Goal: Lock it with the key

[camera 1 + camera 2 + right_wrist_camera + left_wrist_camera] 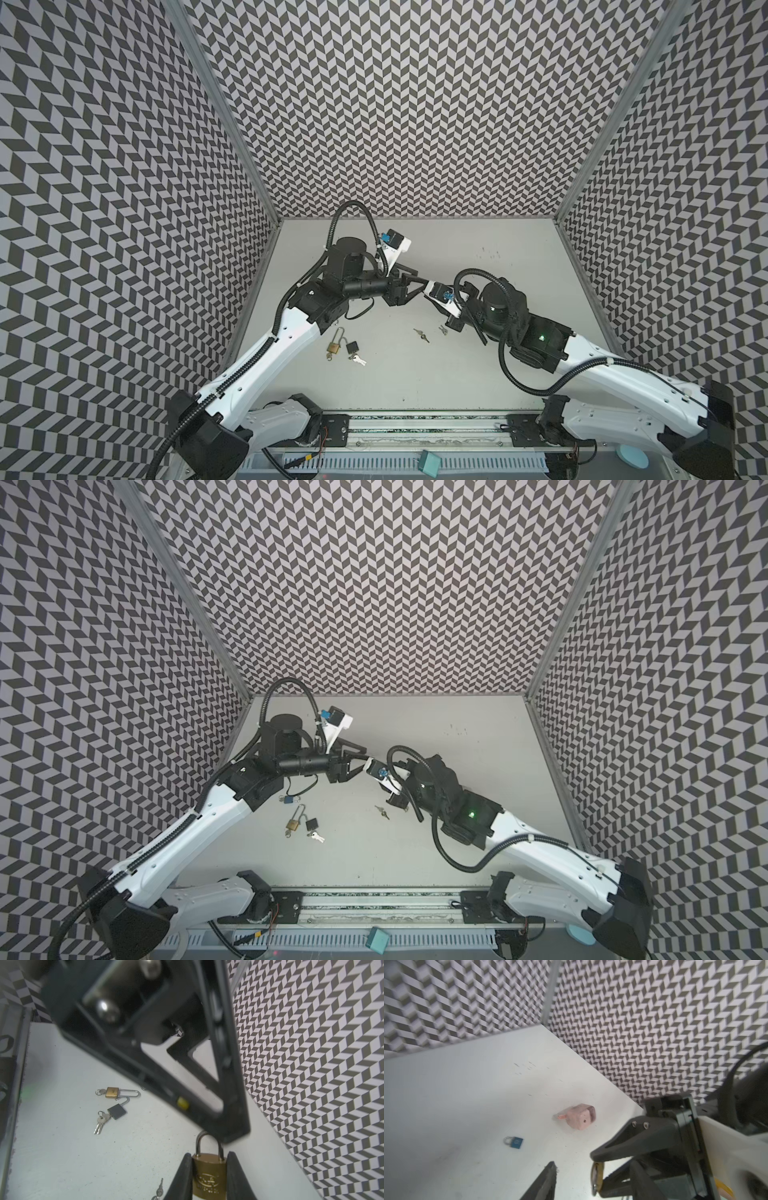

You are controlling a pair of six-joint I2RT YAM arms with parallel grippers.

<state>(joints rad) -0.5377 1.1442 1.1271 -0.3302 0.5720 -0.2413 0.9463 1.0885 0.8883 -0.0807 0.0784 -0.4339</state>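
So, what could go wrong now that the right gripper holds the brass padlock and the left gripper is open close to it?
1. A finger of the open left gripper sits right at the shackle of the brass padlock; a small push could twist it in the right gripper, which clamps only its sides.
2. Several keys lie on the table, loose keys and a bunch beside the dark padlock; the wrong one might be picked.

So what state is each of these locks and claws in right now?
small brass padlock: shackle closed, held
right gripper: shut on small brass padlock
left gripper: open, by its shackle
black padlock: shackle open, keys in it
long-shackle padlock: key in it, shackle unclear
blue padlock: shackle closed
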